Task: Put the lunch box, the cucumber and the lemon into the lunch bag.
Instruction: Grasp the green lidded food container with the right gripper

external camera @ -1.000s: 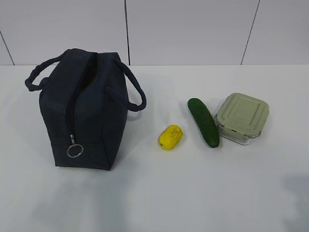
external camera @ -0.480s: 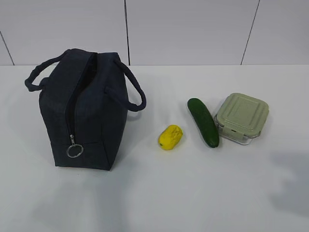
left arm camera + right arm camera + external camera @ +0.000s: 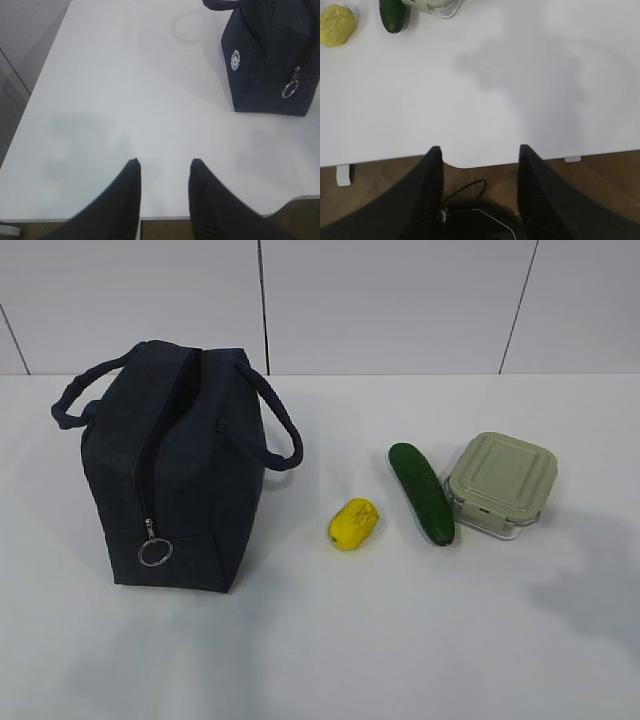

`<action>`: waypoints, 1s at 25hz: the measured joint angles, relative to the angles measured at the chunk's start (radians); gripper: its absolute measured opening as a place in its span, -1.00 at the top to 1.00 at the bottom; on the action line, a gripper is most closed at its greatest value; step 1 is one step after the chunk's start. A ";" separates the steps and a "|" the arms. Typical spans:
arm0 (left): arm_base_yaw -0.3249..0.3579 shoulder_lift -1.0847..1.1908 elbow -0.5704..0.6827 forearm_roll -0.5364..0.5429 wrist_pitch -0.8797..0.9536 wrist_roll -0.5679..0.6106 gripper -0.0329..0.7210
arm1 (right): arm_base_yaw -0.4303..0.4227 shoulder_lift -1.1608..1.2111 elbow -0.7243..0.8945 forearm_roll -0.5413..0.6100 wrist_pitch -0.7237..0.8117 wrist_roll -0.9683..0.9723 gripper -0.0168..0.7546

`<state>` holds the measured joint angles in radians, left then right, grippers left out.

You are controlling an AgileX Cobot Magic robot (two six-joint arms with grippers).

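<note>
On the white bench [image 3: 400, 640], lunch bag [image 3: 175, 470], lemon [image 3: 353, 523], cucumber [image 3: 421, 492] and lunch box [image 3: 500, 483] wait unpacked.
Both claws, left [image 3: 162, 172] and right [image 3: 477, 155], hang released and empty; packing seems unstarted, so the first reach likely comes next.

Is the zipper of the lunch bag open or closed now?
Open. On the lunch bag a dark gap runs along the top, and the ring pull hangs low at the near end.

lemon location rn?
In the exterior view, the lemon lies on the table between the lunch bag on its left and the cucumber on its right.
</note>
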<state>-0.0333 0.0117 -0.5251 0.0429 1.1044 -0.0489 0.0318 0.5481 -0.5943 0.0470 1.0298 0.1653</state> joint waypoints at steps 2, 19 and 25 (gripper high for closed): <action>0.000 0.000 0.000 0.000 0.000 0.000 0.29 | 0.000 0.055 0.000 0.017 -0.037 0.004 0.01; 0.000 0.000 0.000 0.000 0.000 0.000 0.29 | 0.000 0.505 -0.089 0.093 -0.294 -0.001 0.01; 0.000 0.000 0.000 0.000 0.000 0.000 0.29 | 0.000 0.666 -0.211 0.107 -0.299 -0.008 0.01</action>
<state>-0.0333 0.0117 -0.5251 0.0429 1.1044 -0.0489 0.0318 1.2137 -0.8056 0.1536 0.7305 0.1576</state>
